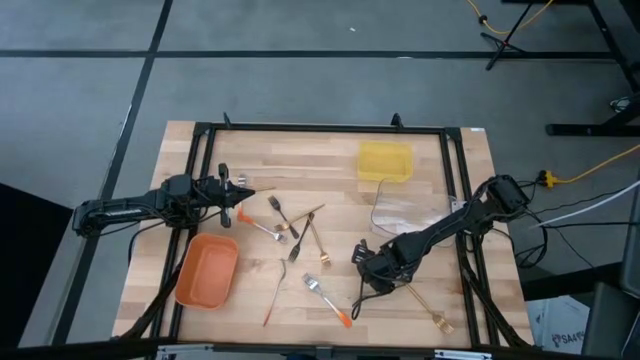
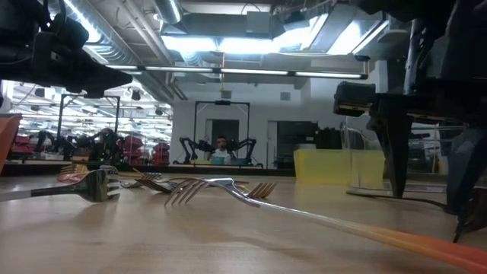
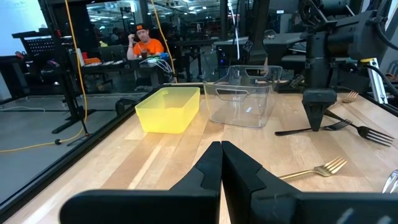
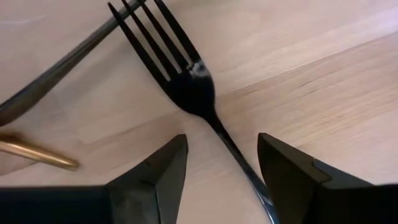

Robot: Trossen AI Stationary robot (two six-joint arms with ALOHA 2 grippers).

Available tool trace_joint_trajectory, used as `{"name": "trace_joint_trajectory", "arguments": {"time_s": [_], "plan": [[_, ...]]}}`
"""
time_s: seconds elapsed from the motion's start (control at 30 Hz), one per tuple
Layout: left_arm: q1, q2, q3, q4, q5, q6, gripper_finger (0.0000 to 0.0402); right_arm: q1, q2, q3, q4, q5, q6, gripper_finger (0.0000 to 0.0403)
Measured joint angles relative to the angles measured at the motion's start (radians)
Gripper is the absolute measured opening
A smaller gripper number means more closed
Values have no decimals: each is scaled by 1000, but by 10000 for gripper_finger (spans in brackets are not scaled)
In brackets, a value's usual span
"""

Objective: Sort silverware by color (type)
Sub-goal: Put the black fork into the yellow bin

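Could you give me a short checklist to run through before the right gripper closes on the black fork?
1. Right gripper open: ok, its fingers stand wide apart.
2. Black fork between the fingers: ok, its handle runs through the gap.
3. Fork free of neighbours: cannot tell; a second dark utensil and a gold handle lie close by.
4. Left gripper out of the way: ok, shut and empty over the table's left side.
5. Yellow tray and orange tray unobstructed: ok; the right arm reaches over the clear tray's corner.
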Motion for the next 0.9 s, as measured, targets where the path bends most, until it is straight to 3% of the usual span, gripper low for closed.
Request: {"name": "trace_joint_trajectory", "arguments": {"time_s": [0.33, 0.9], "plan": [[0, 0, 0, 0, 0, -1, 0, 1, 2, -2, -10, -8, 0, 104], [0, 0, 0, 0, 0, -2, 0, 1, 3, -3, 0, -6, 0, 29]]}}
